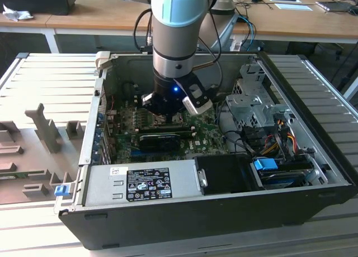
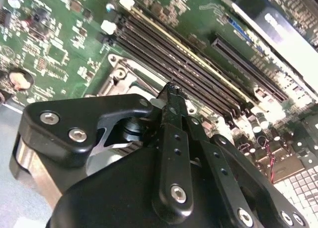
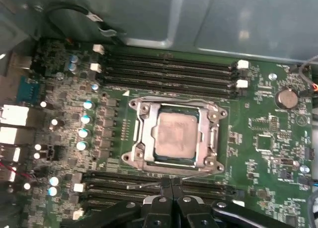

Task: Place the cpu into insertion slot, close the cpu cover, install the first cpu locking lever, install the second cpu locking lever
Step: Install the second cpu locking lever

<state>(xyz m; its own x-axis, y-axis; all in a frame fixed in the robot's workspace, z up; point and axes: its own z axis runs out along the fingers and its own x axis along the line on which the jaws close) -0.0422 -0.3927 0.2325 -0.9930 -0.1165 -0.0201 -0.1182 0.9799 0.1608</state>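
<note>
The cpu, a silvery-grey square, lies in the insertion slot on the green board. The cpu cover, a thin metal frame, lies flat around it. A thin wire locking lever runs along the socket side nearest my fingers, and another lever lies along an adjoining side. My gripper is shut, its black fingertips pressed together at the socket's edge by that wire lever. In the second wrist view my gripper points at the socket's metal rim. From the exterior view my gripper is low over the board inside the case.
Long black memory slots run on both sides of the socket. A black expansion card, the grey power supply, the drive cage and cables crowd the case. A coin battery sits on the board.
</note>
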